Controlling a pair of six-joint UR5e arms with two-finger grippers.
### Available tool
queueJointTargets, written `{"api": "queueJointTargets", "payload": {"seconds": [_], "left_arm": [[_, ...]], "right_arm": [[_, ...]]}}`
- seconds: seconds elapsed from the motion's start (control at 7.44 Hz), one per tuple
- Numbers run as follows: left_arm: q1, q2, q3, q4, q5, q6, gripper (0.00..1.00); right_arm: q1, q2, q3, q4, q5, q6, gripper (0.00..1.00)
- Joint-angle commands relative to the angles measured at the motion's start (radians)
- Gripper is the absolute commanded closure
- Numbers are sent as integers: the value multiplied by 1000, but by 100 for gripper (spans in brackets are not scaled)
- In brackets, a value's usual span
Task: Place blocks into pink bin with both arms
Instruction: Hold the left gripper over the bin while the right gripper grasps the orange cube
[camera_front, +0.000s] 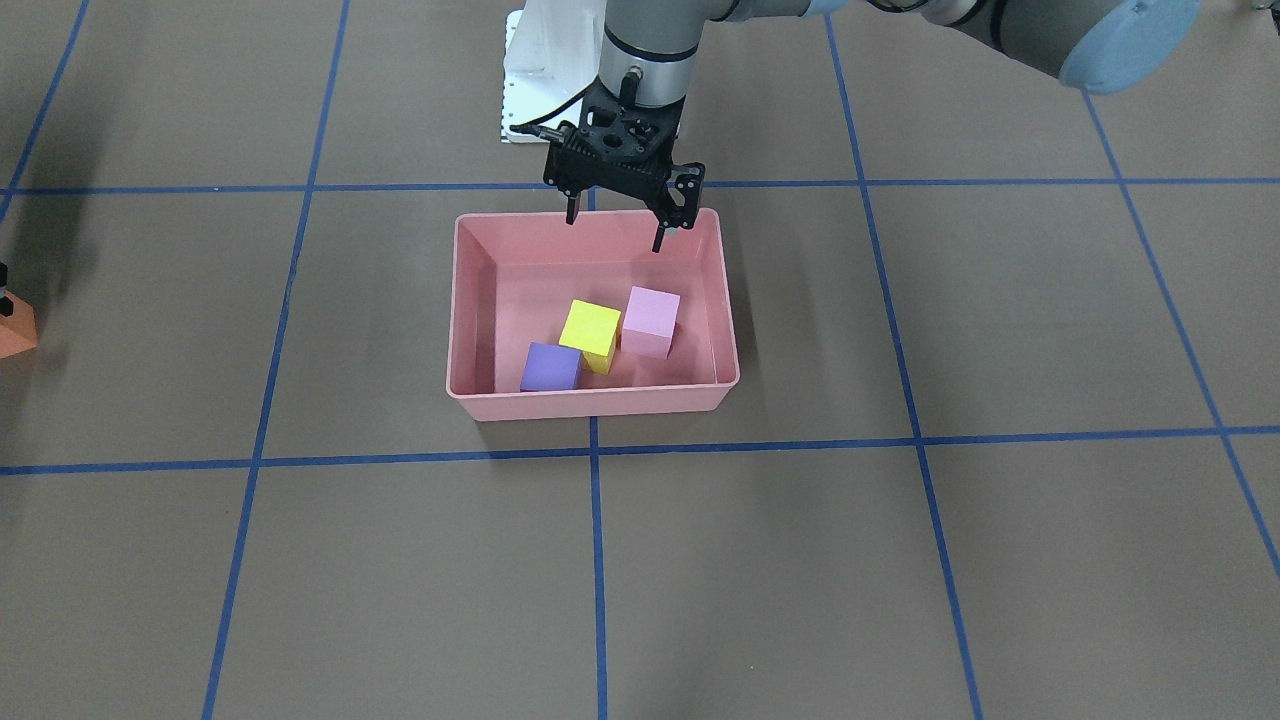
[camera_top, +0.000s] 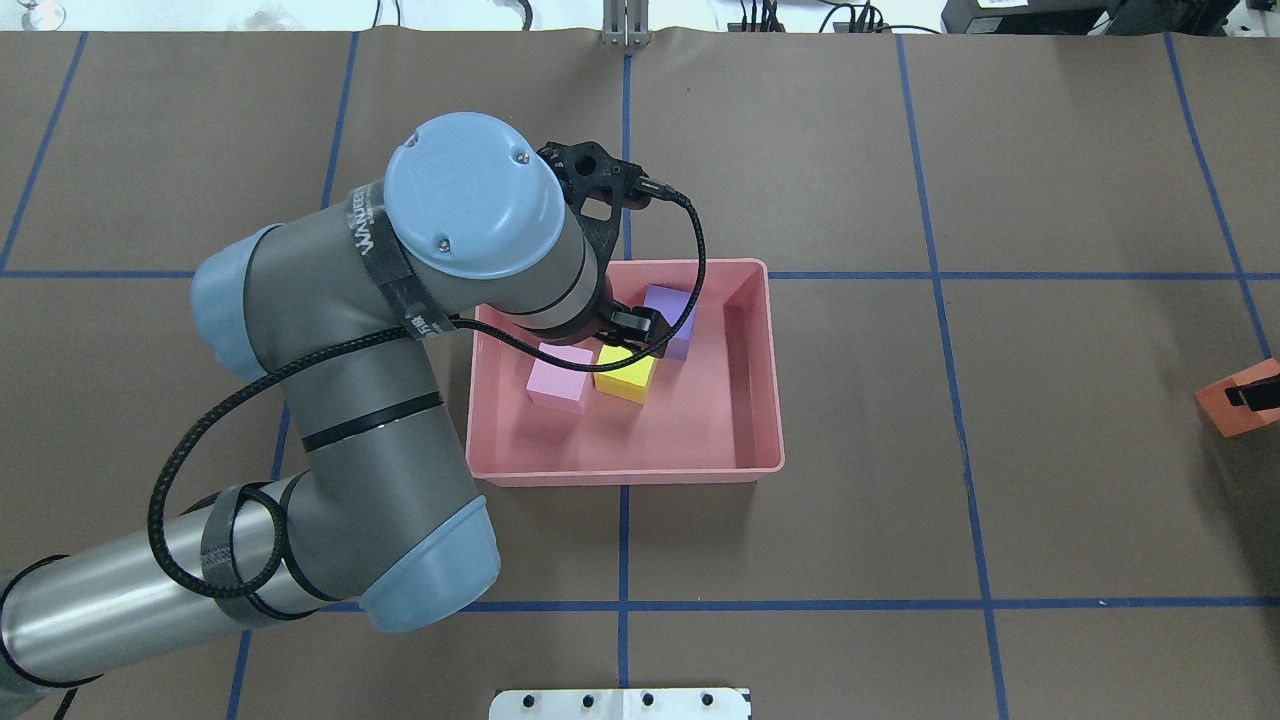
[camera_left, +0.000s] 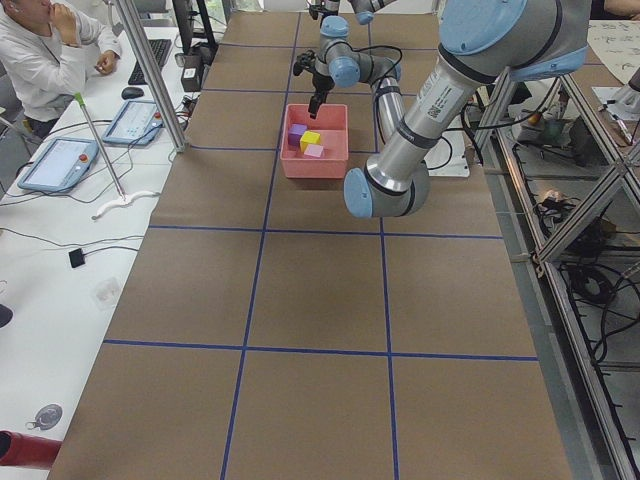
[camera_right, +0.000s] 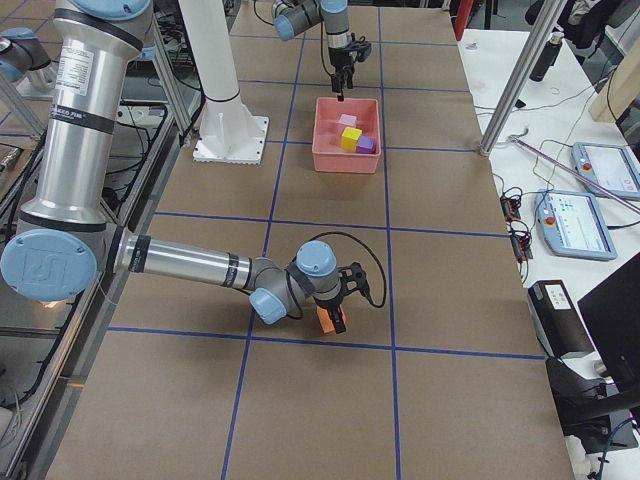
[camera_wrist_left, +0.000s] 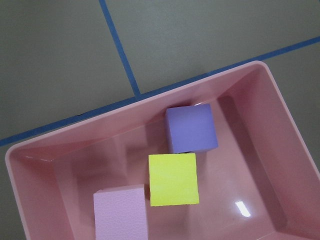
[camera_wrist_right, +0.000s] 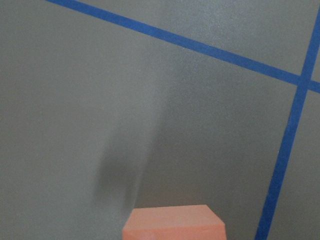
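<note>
One end effector, the left (camera_front: 615, 234), hangs spread wide and empty over the pink bin (camera_top: 760, 380), which already holds the light pink block (camera_top: 560, 382), yellow block (camera_top: 625, 380) and purple block (camera_top: 668, 310). Far right on the table, the right end effector (camera_top: 1252, 397) hovers open over the orange block (camera_top: 1215, 415), the last one to deliver.
</note>
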Motion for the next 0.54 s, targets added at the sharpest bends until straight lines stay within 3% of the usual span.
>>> {"api": "queueJointTargets", "payload": {"seconds": [0.0, 0.13, 0.27, 0.4], "left_arm": [[0, 0, 0, 0, 0, 0, 0], [0, 0, 2, -2, 2, 0, 0], [0, 0, 2, -2, 2, 0, 0], [0, 0, 2, -2, 2, 0, 0]], "right_arm": [[-21, 0, -11, 7, -13, -4, 0], [-26, -2, -11, 10, -15, -4, 17], [-29, -3, -11, 11, -16, -6, 68], [-31, -2, -9, 11, -16, -7, 95]]}}
